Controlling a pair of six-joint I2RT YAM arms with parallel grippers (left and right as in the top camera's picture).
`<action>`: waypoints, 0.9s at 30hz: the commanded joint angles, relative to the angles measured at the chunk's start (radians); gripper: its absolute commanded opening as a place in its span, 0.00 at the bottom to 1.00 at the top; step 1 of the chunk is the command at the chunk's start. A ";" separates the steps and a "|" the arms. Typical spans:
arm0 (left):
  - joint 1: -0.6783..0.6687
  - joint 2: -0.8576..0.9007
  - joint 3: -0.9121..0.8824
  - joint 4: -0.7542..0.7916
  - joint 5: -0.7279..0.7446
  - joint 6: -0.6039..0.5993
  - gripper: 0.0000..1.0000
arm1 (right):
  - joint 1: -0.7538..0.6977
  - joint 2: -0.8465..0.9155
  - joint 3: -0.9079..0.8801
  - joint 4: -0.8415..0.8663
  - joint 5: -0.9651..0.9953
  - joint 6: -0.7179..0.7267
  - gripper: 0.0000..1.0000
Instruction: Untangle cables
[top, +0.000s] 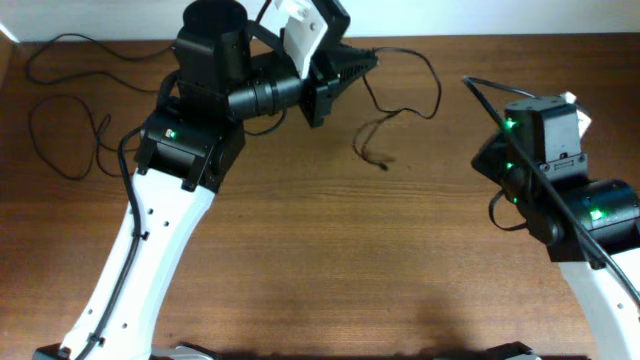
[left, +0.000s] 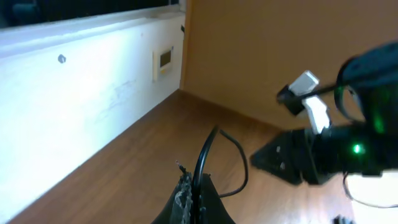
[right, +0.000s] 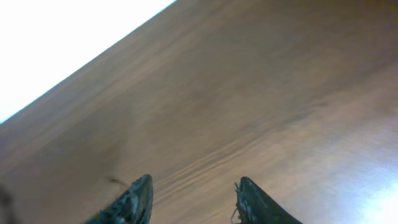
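Far side of the table (top: 320, 260): a cable (top: 436, 90) trails from the left gripper (top: 368, 60) toward the right arm (top: 545, 150), its end lying between both arms. A second cable (top: 38, 148) loops at far left, beside the left arm (top: 160, 230).

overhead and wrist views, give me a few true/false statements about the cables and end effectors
1. The left end effector is shut on a thin black cable. True.
2. The right end effector grips a cable. False: its fingers stand apart, with only the brown wooden table showing between them.
3. Another thin black cable lies looped on the table beside the left arm, away from both end effectors. True.
4. The left end effector points away from the right arm. False: it points towards it, and the left wrist view shows that arm ahead.
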 joint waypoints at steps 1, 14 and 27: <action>-0.003 -0.014 0.016 -0.003 -0.024 -0.098 0.00 | -0.002 0.001 0.013 0.062 -0.299 -0.172 0.49; -0.004 -0.012 0.016 -0.059 -0.172 -0.327 0.00 | 0.001 0.001 0.013 0.195 -0.692 -0.366 0.61; -0.004 -0.013 0.016 0.020 0.149 -0.562 0.00 | 0.000 0.083 0.013 0.309 -0.336 -0.274 0.61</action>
